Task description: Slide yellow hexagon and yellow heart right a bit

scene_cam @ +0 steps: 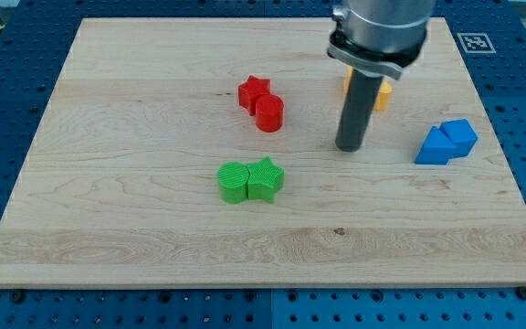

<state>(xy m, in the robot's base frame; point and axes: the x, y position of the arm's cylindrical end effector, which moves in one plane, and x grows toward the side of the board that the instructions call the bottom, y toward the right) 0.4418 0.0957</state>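
Behind my tip [349, 146], toward the view's top, sit the yellow blocks [383, 92], largely hidden; end effector is a bare rod, holding nothing.

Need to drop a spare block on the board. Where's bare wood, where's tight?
Free: the whole strip below the green pair along the view's bottom, and the view's left side beside the red pair. Tight: upper right, where my tip stands just below the partly hidden yellow blocks, with the blue blocks to its right.
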